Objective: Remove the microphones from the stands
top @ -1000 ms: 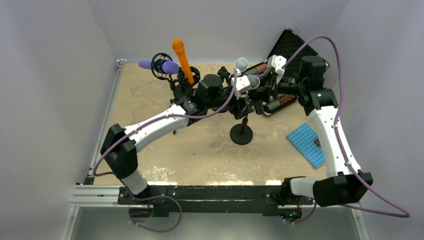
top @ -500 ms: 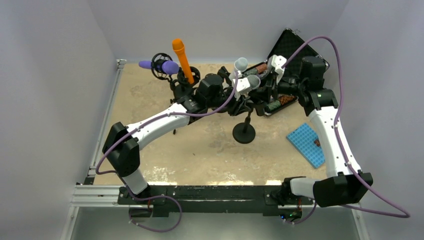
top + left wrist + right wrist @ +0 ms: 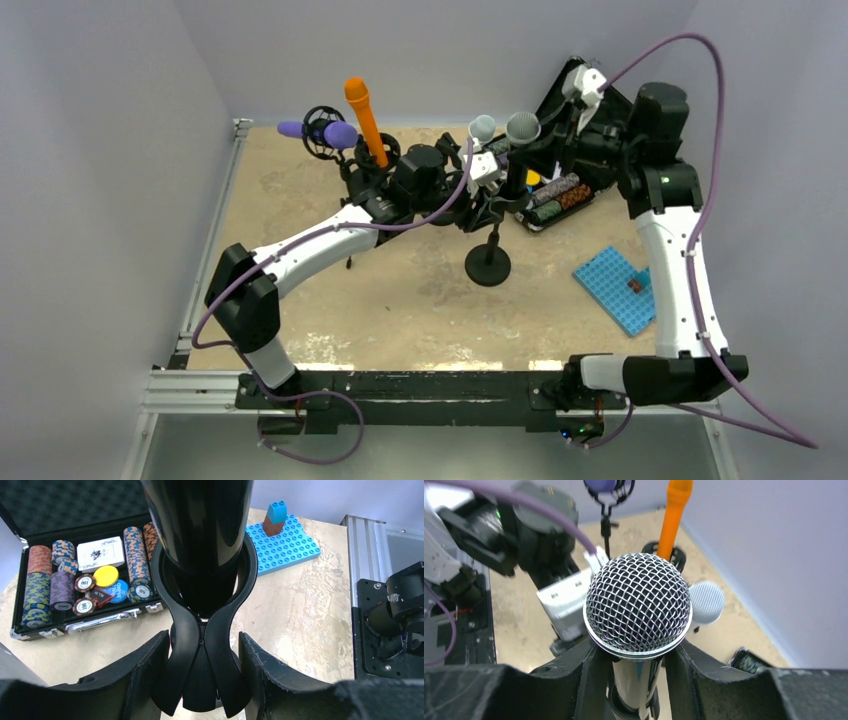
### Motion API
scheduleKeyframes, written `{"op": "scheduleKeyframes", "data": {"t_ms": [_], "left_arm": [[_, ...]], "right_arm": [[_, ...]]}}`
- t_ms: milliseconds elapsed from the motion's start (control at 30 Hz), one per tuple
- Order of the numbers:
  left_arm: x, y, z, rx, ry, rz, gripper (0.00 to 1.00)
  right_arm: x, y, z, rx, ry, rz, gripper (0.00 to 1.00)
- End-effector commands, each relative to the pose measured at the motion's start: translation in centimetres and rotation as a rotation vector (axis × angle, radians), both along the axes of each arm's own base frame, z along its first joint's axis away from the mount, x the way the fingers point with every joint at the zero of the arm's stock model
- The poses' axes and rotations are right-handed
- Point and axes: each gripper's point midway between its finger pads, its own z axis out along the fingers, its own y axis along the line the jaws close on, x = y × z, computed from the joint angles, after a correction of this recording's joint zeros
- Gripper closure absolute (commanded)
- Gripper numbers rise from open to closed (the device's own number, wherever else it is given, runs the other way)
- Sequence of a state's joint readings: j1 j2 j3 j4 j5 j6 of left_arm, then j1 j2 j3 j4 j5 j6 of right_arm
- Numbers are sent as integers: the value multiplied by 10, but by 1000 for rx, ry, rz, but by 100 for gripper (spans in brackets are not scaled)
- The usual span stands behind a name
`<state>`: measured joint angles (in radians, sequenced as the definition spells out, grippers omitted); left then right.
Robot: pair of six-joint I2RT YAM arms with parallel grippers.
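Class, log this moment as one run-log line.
left gripper: shut on clip | right gripper: shut on microphone | microphone: bottom end inside clip

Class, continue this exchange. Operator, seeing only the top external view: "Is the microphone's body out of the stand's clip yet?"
Observer: No; the left wrist view shows the microphone seated in the clip ring.
Operator: Is the left gripper holding the clip?
Observer: Yes, its fingers press the clip's stem from both sides.
Operator: And the right gripper?
Observer: Its fingers clamp the body just under the mesh head.
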<state>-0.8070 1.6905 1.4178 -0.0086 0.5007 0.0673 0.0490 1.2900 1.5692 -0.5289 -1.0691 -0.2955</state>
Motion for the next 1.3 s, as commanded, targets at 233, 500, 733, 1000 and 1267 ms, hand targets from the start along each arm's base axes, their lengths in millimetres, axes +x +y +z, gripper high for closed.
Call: {"op": "scheduleKeyframes", "data": {"t_ms": [233, 500, 733, 1000, 1267], "left_arm": [[-8, 3, -8, 27, 31, -29, 100], [-8, 4, -5, 31, 28, -25, 100], [-7, 5, -4, 28, 23, -22, 100], [-6, 3, -3, 23, 23, -14, 100], [-6, 5, -3, 27, 17, -8, 100]], "right_arm": [[-13, -61, 168, 20, -505, -357, 100], [15, -120, 71, -206, -201, -613, 100], [-4, -168, -138, -420, 407, -613, 100], [-34, -182, -236, -550, 810, -575, 100], [-56, -189, -307, -619, 991, -570, 100]]}}
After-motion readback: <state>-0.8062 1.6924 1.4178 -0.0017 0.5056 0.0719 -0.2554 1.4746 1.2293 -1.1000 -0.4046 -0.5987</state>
